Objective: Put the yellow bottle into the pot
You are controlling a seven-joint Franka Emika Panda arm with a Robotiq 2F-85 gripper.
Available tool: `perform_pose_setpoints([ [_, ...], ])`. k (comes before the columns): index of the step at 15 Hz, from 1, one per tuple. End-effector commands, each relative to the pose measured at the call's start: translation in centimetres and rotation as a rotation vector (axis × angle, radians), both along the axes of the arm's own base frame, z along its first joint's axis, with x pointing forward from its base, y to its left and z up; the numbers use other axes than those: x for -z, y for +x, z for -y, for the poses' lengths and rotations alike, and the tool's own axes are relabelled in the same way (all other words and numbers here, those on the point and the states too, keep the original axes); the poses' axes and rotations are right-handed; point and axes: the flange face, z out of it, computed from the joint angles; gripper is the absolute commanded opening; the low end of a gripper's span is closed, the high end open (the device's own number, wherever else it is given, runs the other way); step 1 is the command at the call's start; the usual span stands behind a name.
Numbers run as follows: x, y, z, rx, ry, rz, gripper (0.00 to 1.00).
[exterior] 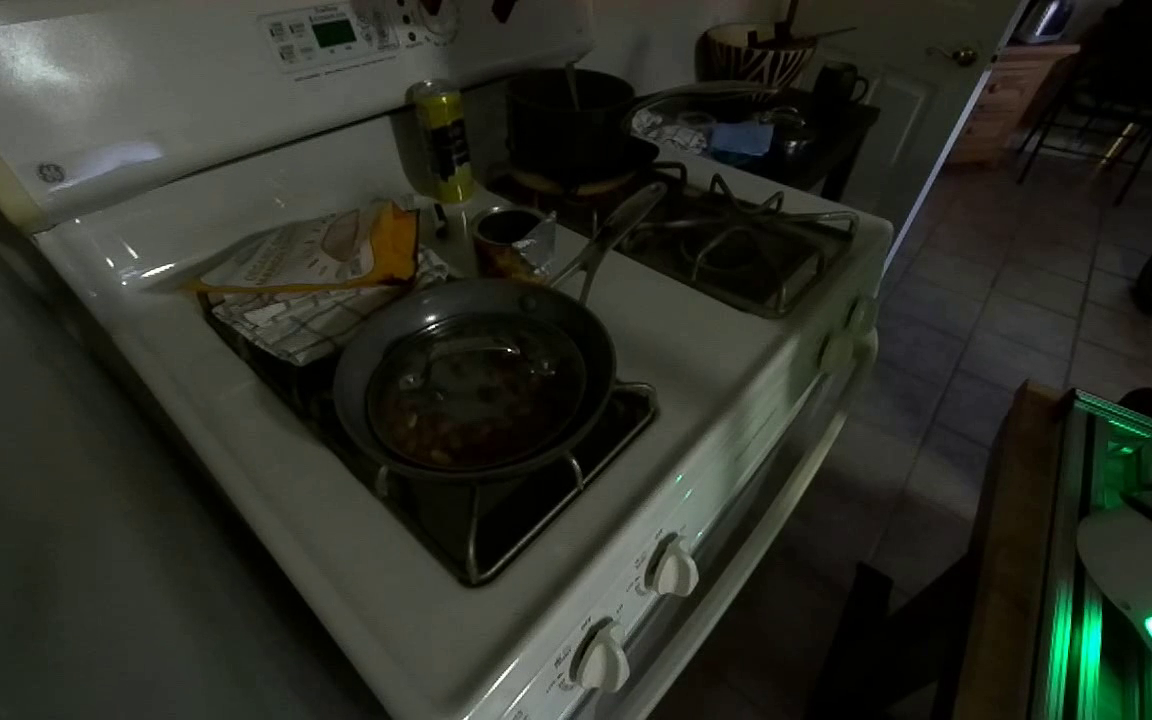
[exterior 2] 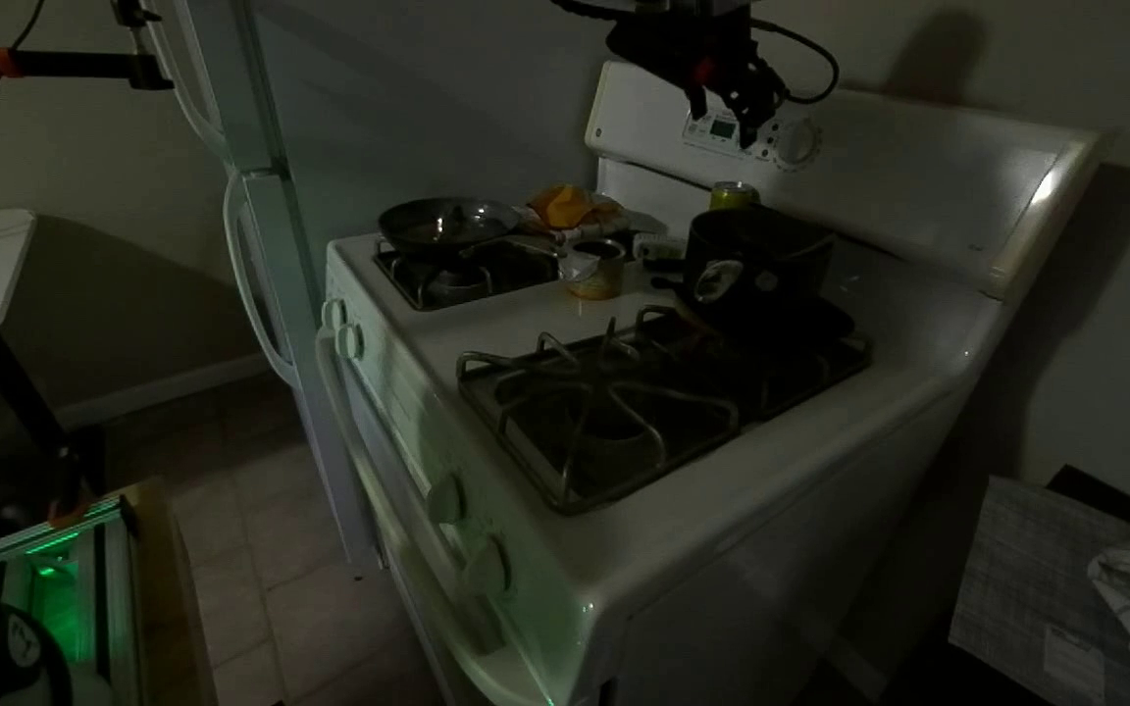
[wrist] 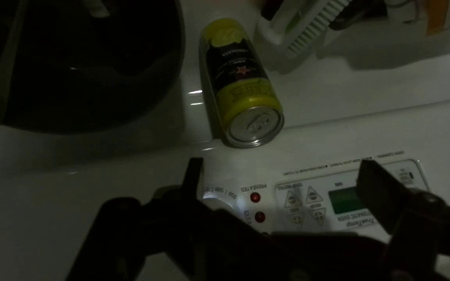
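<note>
The yellow bottle, which looks like a slim yellow can with a black label, stands upright on the stove in an exterior view [exterior: 446,140]. It also shows in the wrist view [wrist: 244,78], and only its top shows in an exterior view [exterior 2: 732,194]. The dark round pot [exterior: 571,125] stands close beside it on a back burner. The pot also shows in an exterior view [exterior 2: 766,260] and the wrist view [wrist: 92,97], with a pale utensil leaning inside. My gripper [exterior 2: 724,123] is open and empty, above the stove near the control panel; its fingers frame that panel in the wrist view [wrist: 281,162].
An open frying pan [exterior: 476,390] sits on a front burner, its handle pointing toward the pot. An opened tin [exterior: 511,240], a brush [wrist: 307,27] and an orange-white bag [exterior: 321,245] on a cloth lie near the bottle. The stove's back panel [exterior 2: 869,147] rises behind.
</note>
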Motion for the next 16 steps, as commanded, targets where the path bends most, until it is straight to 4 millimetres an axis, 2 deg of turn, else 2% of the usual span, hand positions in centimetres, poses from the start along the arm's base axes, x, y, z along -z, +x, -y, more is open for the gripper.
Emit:
perform_pose_setpoints([
  [1,0.0,0.0,0.0,-0.001,-0.001,-0.002,1.0],
  [4,0.4,0.5,0.1,-0.007,-0.006,0.029,1.0],
  [9,2.6,1.9,-0.7,-0.03,-0.047,0.125,1.0],
  [13,5.4,2.2,-2.0,-0.068,-0.103,0.094,1.0],
  [16,6.5,2.4,-2.4,-0.092,-0.153,0.089,1.0],
])
